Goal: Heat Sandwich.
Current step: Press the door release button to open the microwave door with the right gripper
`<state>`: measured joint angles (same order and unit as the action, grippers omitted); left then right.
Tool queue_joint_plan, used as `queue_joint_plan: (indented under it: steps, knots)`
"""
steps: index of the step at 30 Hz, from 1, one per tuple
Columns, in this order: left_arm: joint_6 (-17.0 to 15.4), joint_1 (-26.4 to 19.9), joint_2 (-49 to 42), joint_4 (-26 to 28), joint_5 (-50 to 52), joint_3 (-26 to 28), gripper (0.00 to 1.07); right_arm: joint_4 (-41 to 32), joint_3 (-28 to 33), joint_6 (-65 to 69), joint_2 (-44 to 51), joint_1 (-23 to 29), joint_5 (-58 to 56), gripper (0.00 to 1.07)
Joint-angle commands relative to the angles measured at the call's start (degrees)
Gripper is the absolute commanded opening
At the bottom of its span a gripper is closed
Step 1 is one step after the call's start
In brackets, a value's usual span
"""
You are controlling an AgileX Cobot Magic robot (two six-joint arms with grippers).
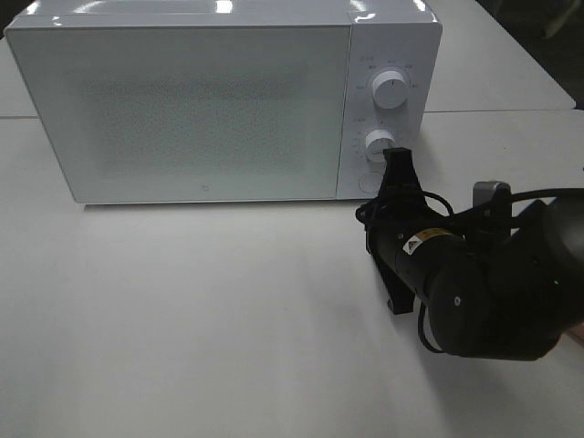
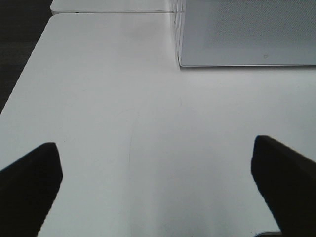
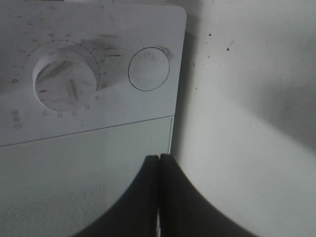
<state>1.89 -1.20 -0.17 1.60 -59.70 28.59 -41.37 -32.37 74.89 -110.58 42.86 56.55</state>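
Currently the right gripper [image 1: 398, 160] is pinched fully closed with nothing between its jaws. Its tip sits at the control panel [image 1: 388, 119] on the right end of the microwave [image 1: 210, 18], beside the lower knob [image 1: 380, 144] and just above the round button [image 3: 148, 68]. Whether it touches either I cannot tell.

The left gripper [image 2: 155, 145] is spread wide and empty. It hovers over the bare table [image 1: 182, 319] at the near left, well apart from the microwave's left corner.

The door [image 1: 192, 114] is closed, and its frosted front hides whatever is inside. No sandwich shows in any view. It may be behind that door, but I cannot tell.

A sandwich of this kind should be light and soft. The bread would dent under a hard pinch, and the filling could let the slices slide apart. I would take it gently across both crust edges at once, or lift it from underneath, rather than squeeze the middle.
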Motion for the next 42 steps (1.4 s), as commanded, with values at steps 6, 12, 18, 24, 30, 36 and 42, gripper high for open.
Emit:
queue_joint_plan:
  steps: [6, 12, 18, 24, 30, 36, 42]
  knots:
    - [-0.2, -0.1, -1.7, 0.0, 0.3, -0.2, 1.02, 3.7, -5.1, -0.1, -2.8, -3.7, -1.3, 0.01]
    - [-0.2, -0.1, -1.7, 0.0, 0.3, -0.2, 1.02, 4.0, -7.6, -1.2, -4.1, -6.4, -3.2, 0.01]
    - [-0.1, -0.1, -1.7, 0.0, 0.3, -0.2, 1.02, 4.8, -9.7, -0.9, -6.0, -7.6, -4.6, 0.01]
    - [-0.1, -0.1, -1.7, 0.0, 0.3, -0.2, 1.02, 5.0, -12.6, -1.0, -8.3, -9.6, -4.6, 0.0]
    - [0.0, -0.1, -1.7, 0.0, 0.3, -0.2, 1.02, 4.9, -14.2, -1.3, -9.2, -10.4, -5.1, 0.0]
    - [0.1, -0.1, -1.7, 0.0, 0.3, -0.2, 1.01, 4.8, -15.7, -1.1, -10.5, -10.9, -5.6, 0.0]
    - [0.1, -0.1, -1.7, 0.0, 0.3, -0.2, 1.01, 4.0, -15.8, -1.4, -10.5, -11.0, -4.1, 0.0]
